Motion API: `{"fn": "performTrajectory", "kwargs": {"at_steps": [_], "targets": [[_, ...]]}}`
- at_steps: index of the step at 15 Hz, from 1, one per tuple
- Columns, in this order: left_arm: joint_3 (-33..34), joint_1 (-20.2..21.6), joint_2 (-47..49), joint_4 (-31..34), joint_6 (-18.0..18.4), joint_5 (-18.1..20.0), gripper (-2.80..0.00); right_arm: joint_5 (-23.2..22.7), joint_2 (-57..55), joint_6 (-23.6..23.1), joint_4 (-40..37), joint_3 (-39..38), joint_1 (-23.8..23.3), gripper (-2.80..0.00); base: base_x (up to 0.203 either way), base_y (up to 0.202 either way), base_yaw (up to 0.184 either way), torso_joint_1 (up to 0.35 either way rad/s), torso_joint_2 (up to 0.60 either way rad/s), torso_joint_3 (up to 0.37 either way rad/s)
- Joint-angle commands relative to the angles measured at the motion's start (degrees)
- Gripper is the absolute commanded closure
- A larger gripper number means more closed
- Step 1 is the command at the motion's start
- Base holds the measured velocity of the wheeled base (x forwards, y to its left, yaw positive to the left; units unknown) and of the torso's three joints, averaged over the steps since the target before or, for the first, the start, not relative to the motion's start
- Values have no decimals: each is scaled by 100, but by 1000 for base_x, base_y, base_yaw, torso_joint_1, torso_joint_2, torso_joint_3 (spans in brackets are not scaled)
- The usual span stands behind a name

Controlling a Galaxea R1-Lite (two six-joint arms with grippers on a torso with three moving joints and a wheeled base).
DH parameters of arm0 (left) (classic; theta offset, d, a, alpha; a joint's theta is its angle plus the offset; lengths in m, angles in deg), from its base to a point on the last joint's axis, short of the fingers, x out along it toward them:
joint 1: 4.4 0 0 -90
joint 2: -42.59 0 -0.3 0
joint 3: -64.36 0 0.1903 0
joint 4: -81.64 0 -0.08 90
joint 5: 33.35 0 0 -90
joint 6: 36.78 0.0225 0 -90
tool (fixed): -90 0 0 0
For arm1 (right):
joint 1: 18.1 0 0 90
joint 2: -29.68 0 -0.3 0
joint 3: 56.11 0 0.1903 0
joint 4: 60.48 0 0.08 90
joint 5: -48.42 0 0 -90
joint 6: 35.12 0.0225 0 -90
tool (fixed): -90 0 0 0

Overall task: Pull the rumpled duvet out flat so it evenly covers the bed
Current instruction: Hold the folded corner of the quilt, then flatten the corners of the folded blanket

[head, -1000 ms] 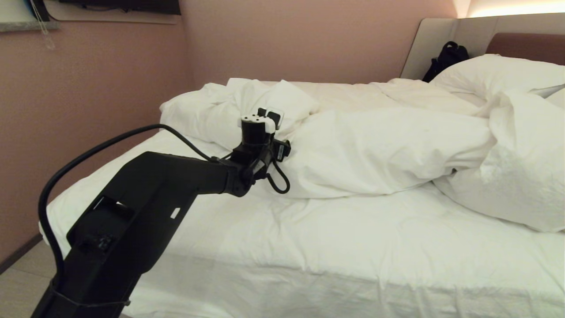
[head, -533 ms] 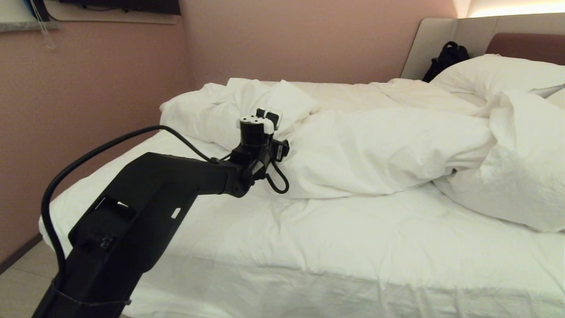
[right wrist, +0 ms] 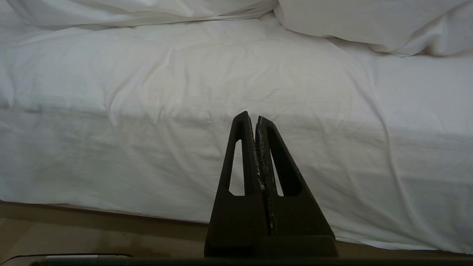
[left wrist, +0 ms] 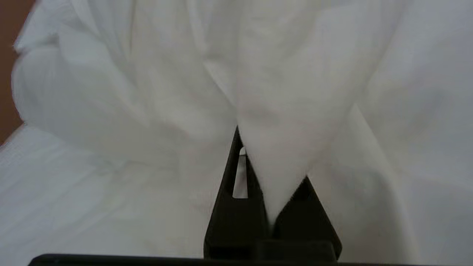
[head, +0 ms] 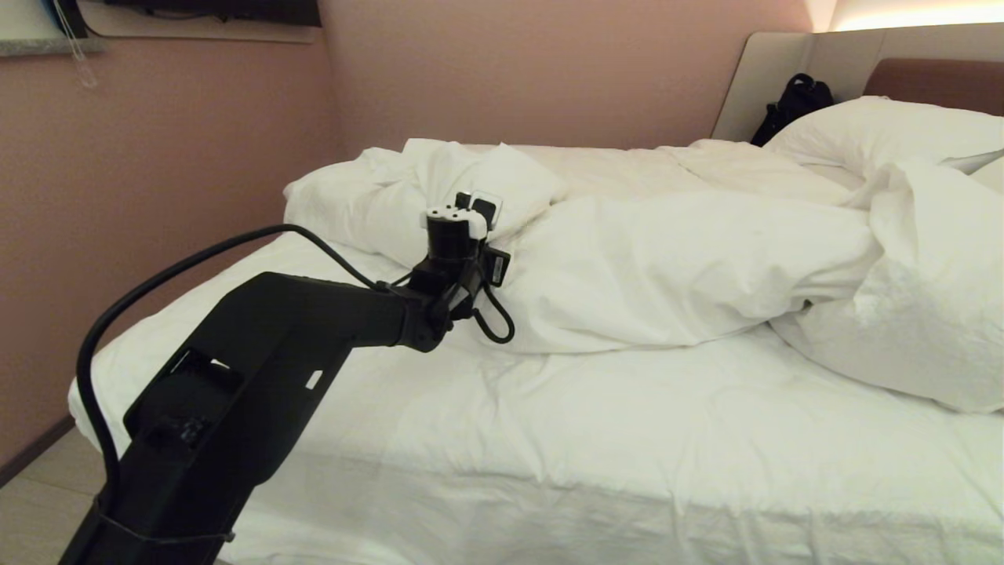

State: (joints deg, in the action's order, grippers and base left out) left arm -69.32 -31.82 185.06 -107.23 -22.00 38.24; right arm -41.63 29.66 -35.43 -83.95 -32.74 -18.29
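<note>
- The duvet lies in a long heap across the bed. Its long way runs from the side by the pink wall toward the pillow end.
- It sits on the far half of the mattress. The near half shows only the thin sheet.
- The duvet is white, thick and puffy. It has soft folds and deep creases, and it bunches high at the right.
- The sheet is white too, but flat and tight, with small wrinkles.
- The pillow is plump and white. It leans by the brown and beige headboard. A black bag sits in the corner there.
- The left gripper is at the left end of the heap. Its black arm reaches over the sheet to get there.
- Its two black fingers are pinched together on a pointed fold of the duvet. The white cloth pokes down between them like a cone.
- The right gripper hangs low in front of the bed's near side. Its fingers are pressed together with nothing between them. It touches nothing.
</note>
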Motion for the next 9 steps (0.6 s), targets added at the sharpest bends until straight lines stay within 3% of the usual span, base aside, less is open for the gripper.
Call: {"fn": "performTrajectory", "kwargs": {"at_steps": [1, 5, 9], "targets": [[1, 46, -66, -118, -2, -5, 0, -7, 2, -5, 1, 0, 1, 0, 0, 0, 0, 0, 0, 0], [10, 123, -176, -134, -70, -40, 0, -13, 2, -5, 1, 0, 1, 0, 0, 0, 0, 0, 0, 0], [71, 111, -432, 230, -474, -49, 0, -5, 2, -5, 1, 0, 1, 0, 0, 0, 0, 0, 0, 0]]}}
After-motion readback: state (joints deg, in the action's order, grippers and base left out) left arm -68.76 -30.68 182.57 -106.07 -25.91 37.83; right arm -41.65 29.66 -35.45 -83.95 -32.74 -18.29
